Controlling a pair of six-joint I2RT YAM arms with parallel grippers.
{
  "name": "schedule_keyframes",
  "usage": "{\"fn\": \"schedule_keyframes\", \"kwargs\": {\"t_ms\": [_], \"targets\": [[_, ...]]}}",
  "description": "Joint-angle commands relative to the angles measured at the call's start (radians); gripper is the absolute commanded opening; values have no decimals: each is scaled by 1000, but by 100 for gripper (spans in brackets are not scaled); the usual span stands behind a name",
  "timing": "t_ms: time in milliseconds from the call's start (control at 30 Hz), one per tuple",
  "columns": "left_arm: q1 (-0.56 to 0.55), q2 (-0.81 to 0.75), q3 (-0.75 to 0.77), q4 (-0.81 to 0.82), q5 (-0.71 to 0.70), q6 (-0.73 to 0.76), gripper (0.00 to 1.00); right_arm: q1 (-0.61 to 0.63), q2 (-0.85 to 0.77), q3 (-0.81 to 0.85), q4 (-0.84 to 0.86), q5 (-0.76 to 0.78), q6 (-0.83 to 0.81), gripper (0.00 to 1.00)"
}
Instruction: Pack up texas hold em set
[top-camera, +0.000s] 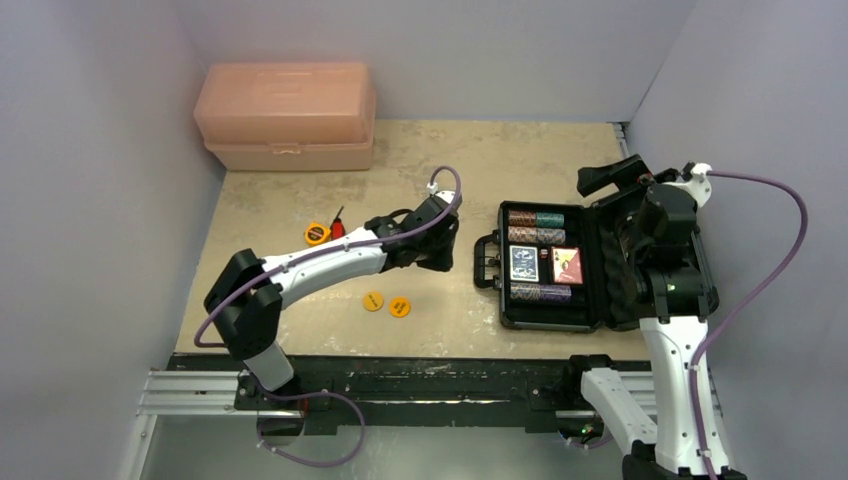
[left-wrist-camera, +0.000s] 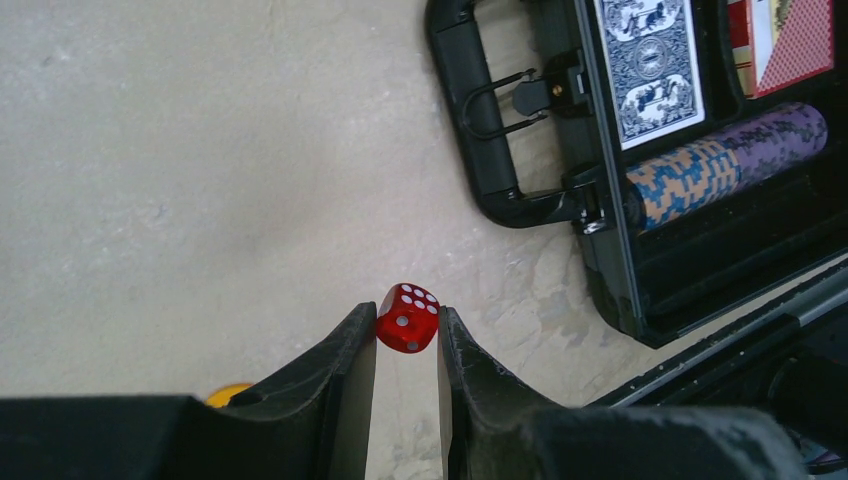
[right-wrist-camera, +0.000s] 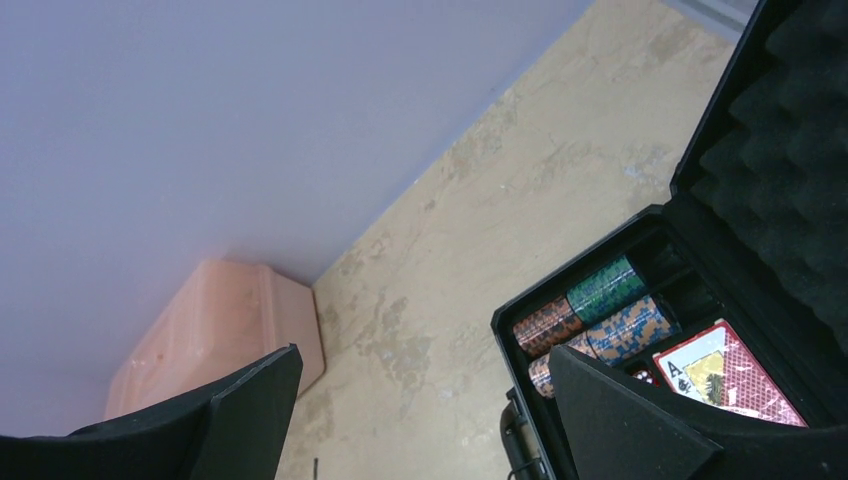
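The left gripper (left-wrist-camera: 406, 314) is closed almost completely on a red die (left-wrist-camera: 407, 318), pinching it at the very ends of its fingertips (left-wrist-camera: 362, 325). The die sits slightly tilted between them, above the table (top-camera: 300, 215) just beside the handle (left-wrist-camera: 480, 130) of the open black case (top-camera: 549, 324). A die like this is probably light, hard and smooth-faced. It will not crush, but with so little pad contact it could twist or squirt out, so a flat grip on two opposite faces, set deeper between the pads, looks safer than this tip hold. The case lies at the right of the table with the blue deck (top-camera: 524, 264), red deck (top-camera: 567, 265) and rows of striped chips (top-camera: 540, 292) already seated in it. Two orange discs (top-camera: 386, 303) lie loose on the table, well apart from the case. The right gripper (right-wrist-camera: 430, 400) is spread wide and holds nothing, hanging over the foam-lined lid (right-wrist-camera: 790, 150).
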Motion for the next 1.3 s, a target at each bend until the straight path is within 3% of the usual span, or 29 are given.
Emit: {"fn": "schedule_keyframes", "kwargs": {"t_ms": [0, 267, 767, 1267], "targets": [[-25, 56, 103, 32, 42, 16, 0, 13, 5, 67, -63, 135, 64, 99], [-55, 152, 213, 29, 75, 12, 0, 24, -7, 37, -80, 194, 162, 99], [-82, 297, 386, 19, 121, -9, 0, 71, -9, 82, -100, 356, 140, 99], [-90, 454, 592, -15, 213, -43, 0, 101, -56, 70, -54, 388, -19, 99]]}}
